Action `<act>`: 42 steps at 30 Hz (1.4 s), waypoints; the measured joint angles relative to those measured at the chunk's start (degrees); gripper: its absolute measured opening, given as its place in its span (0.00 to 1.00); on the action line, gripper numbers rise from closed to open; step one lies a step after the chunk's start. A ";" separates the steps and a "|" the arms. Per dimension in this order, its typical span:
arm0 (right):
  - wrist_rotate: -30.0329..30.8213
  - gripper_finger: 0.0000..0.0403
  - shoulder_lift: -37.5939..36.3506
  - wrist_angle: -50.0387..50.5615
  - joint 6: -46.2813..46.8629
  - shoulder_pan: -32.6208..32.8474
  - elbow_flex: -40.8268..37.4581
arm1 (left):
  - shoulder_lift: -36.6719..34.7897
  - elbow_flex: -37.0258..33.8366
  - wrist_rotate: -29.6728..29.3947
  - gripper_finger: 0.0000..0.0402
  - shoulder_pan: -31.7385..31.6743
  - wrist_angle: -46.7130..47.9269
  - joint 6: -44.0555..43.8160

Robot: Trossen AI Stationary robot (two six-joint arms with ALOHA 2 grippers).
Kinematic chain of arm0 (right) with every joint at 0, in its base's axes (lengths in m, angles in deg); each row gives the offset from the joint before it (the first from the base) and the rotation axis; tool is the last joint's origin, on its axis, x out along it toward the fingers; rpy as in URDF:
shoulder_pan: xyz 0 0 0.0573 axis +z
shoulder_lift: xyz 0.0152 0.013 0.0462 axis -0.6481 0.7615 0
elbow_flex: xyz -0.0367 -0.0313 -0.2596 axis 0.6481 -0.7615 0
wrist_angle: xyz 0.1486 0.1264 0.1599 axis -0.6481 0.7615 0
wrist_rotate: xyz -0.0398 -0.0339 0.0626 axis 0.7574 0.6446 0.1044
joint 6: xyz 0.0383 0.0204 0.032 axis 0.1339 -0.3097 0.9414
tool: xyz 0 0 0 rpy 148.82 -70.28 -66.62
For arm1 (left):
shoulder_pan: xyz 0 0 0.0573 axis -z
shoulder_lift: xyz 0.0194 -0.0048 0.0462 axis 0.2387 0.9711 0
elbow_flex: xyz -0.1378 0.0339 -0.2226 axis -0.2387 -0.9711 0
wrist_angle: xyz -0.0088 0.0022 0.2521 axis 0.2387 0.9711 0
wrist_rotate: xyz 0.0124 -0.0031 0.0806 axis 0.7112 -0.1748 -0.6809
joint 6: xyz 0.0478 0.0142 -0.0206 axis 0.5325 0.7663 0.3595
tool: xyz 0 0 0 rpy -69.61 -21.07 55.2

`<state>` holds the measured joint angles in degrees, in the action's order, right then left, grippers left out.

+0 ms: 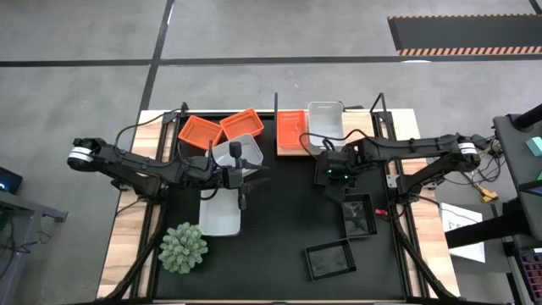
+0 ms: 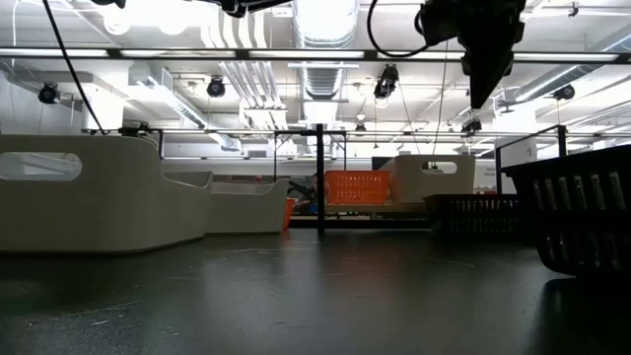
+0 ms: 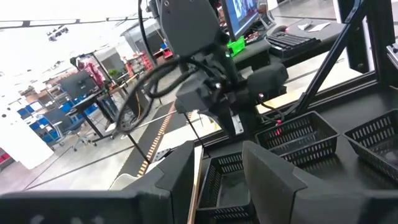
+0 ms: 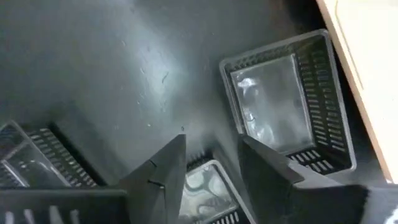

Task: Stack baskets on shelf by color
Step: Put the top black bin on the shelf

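Note:
My left gripper (image 1: 246,174) hangs over the mat's left half, beside a white basket (image 1: 235,152); its fingers stand apart in the left wrist view (image 3: 217,152). A second white basket (image 1: 222,212) rests on the mat nearer the front. My right gripper (image 1: 334,169) hangs open and empty above the mat (image 2: 480,94), pointing down over three black baskets (image 4: 286,99) (image 4: 208,190). Two orange baskets (image 1: 199,131) (image 1: 241,125) lie at the back left. An orange basket (image 1: 292,131) and a white one (image 1: 326,119) sit on the wooden shelf (image 1: 360,114). My left gripper has a thin pale edge (image 3: 198,180) right beside one finger (image 3: 174,180), with open space between that edge and the other finger. I cannot tell whether the finger touches it or which thing it belongs to.
A green spiky plant (image 1: 184,247) stands at the mat's front left. Two black baskets (image 1: 357,216) (image 1: 329,258) lie on the mat's right front. The shelf's thin black posts (image 1: 277,106) rise at the back. The room behind holds desks and screens.

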<state>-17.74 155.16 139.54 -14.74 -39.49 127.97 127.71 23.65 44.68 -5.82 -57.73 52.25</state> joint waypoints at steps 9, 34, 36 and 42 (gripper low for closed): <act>7.37 0.37 6.90 -4.18 14.29 -0.04 -0.04 | 0.00 0.00 0.00 0.30 0.00 0.02 0.00; 24.42 0.39 21.64 -6.61 37.43 -0.20 0.51 | 0.00 -1.54 -0.94 0.30 0.00 0.00 0.05; 24.47 0.39 22.13 -7.90 37.47 -0.17 0.51 | 0.00 -1.66 -1.05 0.30 0.00 -0.02 0.06; 24.70 0.39 23.95 -9.21 37.43 -0.47 0.51 | 0.00 -1.70 -1.07 0.30 -0.02 -0.04 0.07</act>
<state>6.96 179.11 130.32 22.70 -39.96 128.48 127.71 21.95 43.61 -5.84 -57.77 52.32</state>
